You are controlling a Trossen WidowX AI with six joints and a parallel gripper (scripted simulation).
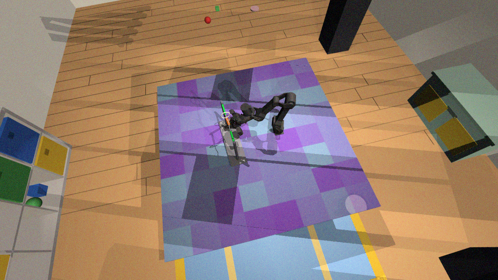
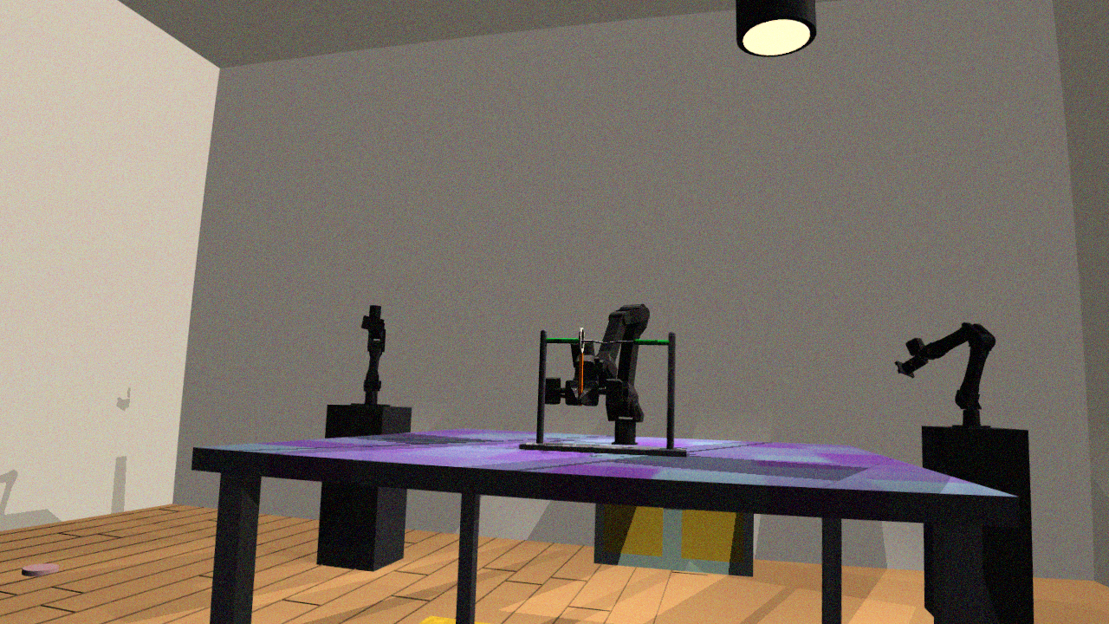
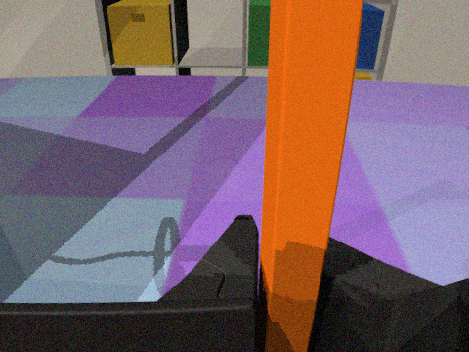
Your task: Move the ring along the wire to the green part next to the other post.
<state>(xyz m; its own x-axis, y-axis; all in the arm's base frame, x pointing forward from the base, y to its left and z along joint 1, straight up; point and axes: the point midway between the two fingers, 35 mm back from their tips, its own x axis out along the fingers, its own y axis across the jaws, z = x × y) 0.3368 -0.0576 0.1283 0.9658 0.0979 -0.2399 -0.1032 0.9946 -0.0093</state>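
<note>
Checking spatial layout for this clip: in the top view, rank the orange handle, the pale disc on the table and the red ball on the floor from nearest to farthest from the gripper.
1. Orange handle, clamped in the gripper.
2. Red ball, on the floor beyond the table's far edge.
3. Pale disc, at the table's near right corner.
</note>
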